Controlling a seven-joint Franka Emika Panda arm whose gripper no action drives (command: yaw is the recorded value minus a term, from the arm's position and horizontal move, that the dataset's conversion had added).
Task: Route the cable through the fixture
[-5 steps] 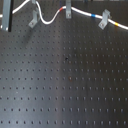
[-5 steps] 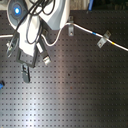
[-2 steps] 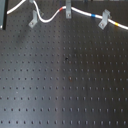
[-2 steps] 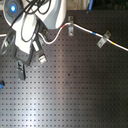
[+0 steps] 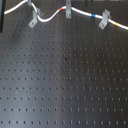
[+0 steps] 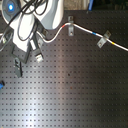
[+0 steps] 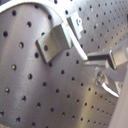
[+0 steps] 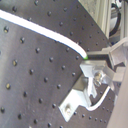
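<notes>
Although the frames are coarse, you can follow the change on the black perforated board [image 5: 65, 85]. Over the last second the white arm [image 6: 30, 20] has drifted a little toward the second exterior view's left, and the slack loop beyond it has shifted with it.

The cable [image 5: 50, 16] now runs along the first exterior view's top edge. It passes the two other brackets [image 5: 66, 12] [image 5: 104, 20] and sags between the middle one and the fixture [image 5: 34, 21], which stands nearest the first exterior view's left.

In the first wrist view the cable arcs across the top of the fixture [image 7: 52, 42]. I judge the routing here to be close, but not proven seated.

The gripper [image 8: 92, 59] looks pressed together on the cable just beside that bracket, pinching it where a small greenish mark shows.

Mind what you cannot check:
- The arm covers this fixture in the second exterior view.
- Whether the cord sits down inside the forked top or merely rides over it is unclear in both wrist views.
- The red band [image 5: 61, 9] is clear, and so are the blue and yellow bands.
</notes>
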